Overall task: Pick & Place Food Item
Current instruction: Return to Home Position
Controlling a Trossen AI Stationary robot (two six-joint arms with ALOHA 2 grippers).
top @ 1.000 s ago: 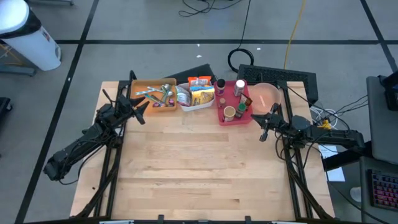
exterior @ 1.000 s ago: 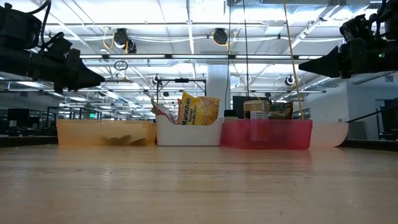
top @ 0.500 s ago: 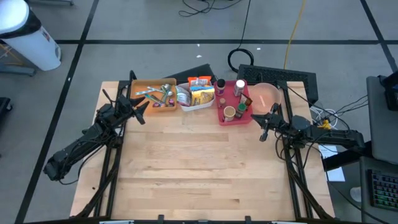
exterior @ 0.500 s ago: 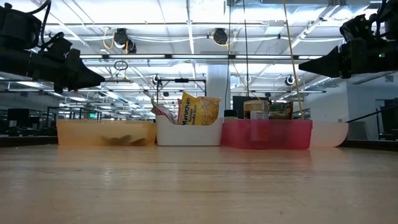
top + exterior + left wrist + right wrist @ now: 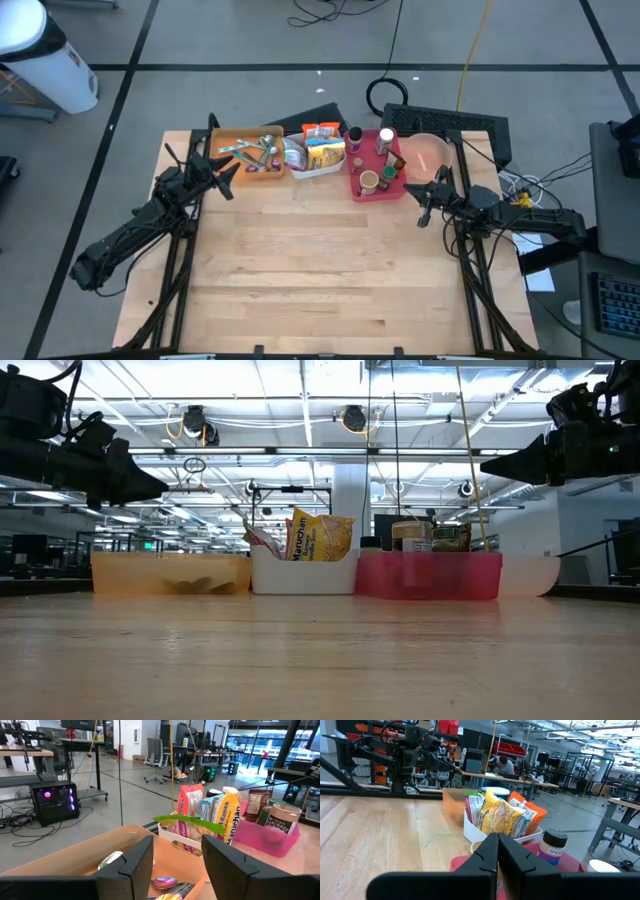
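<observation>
Hovering at middle left of high view beside orange bin (image 5: 228, 138), my left gripper (image 5: 230, 176) was spread, empty; right gripper (image 5: 424, 212) pinched closed, empty. Brown-topped jar (image 5: 369, 181) stood in pink bin (image 5: 430, 582), upper middle. Judged it rigid, light, slick; best gripped mid-body.

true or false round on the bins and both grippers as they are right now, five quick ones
The white bin sits between the orange bin and the pink bin. True.
The left gripper is shut. False: its fingers stand apart.
The right gripper holds a bottle. False: it is shut on nothing.
Ramen packets stand in the white bin. True.
The pink bin is empty. False: bottles stand in it.
</observation>
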